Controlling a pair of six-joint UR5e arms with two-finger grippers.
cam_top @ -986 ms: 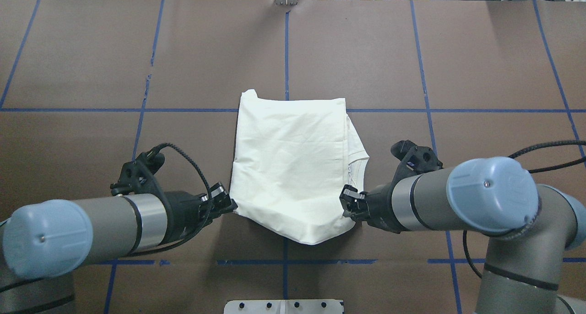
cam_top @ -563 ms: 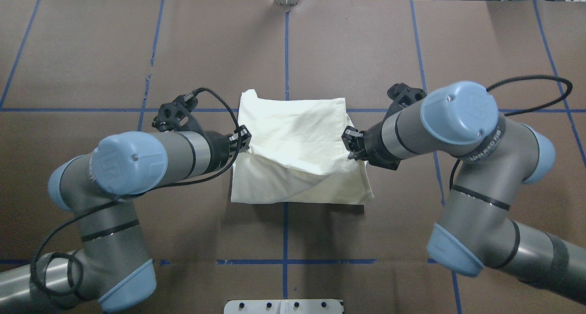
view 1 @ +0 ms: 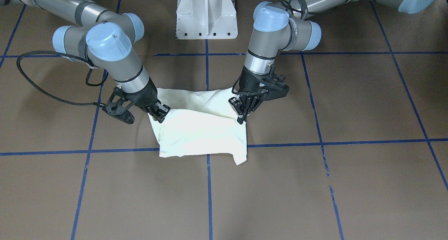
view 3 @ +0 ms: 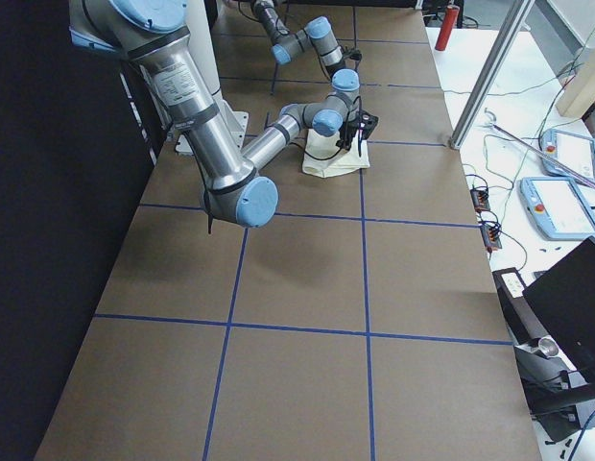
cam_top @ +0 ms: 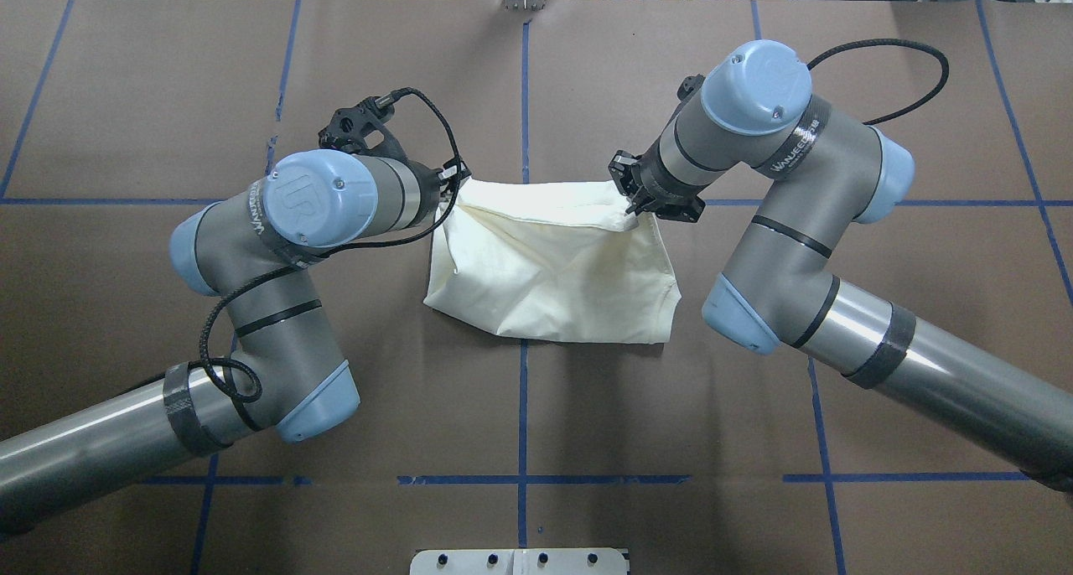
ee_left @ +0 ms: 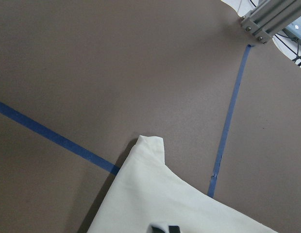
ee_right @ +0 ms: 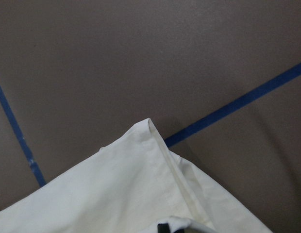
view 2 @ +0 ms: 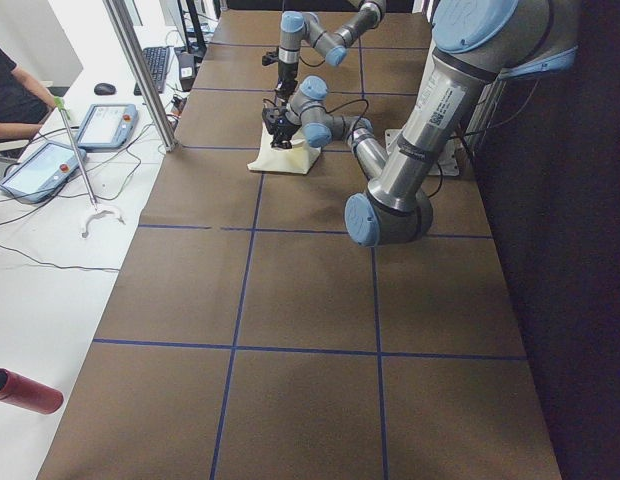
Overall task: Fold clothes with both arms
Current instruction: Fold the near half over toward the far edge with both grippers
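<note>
Left end effector (cam_top: 458, 179), right end effector (cam_top: 633, 204) swept forward pinching T-shirt (cam_top: 545, 265).

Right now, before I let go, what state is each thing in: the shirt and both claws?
shirt: doubled over, plain side up, lying on the table, both near corners pinched.
left claw: shut on the shirt's near corner on its side.
right claw: shut on the other near corner.
</note>
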